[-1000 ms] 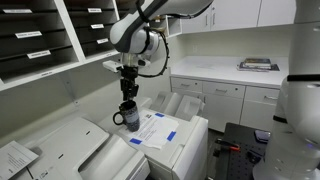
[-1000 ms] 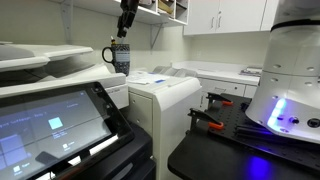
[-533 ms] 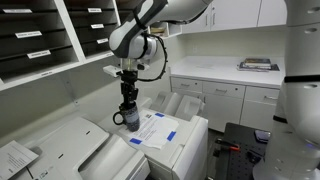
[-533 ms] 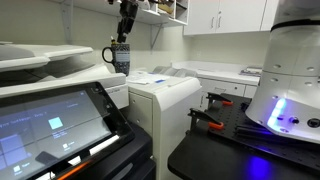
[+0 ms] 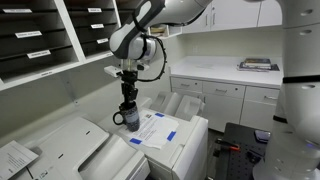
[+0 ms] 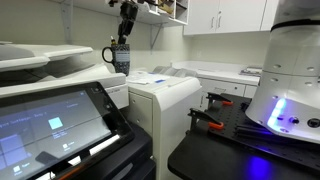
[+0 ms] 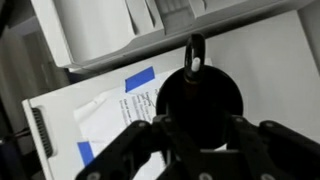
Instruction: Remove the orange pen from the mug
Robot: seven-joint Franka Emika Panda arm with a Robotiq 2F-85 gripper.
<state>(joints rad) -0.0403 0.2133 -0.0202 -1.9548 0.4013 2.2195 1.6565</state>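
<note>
The dark glossy mug (image 5: 128, 118) stands on top of the white printer, also seen in an exterior view (image 6: 120, 58). In the wrist view the mug (image 7: 200, 100) is seen from above with its loop handle pointing up. My gripper (image 5: 127, 101) hangs straight over the mug's mouth, its fingertips at the rim (image 6: 124, 38). In the wrist view the black fingers (image 7: 200, 128) merge with the dark mug, so the gap between them does not show. The orange pen is hidden in every view.
The mug rests on a white sheet with blue patches (image 7: 115, 110) on the printer lid (image 5: 175, 135). A shelf of paper trays (image 5: 40, 45) is behind the arm. A larger copier (image 6: 60, 110) stands in front, with counters and cabinets (image 5: 230, 85) beyond.
</note>
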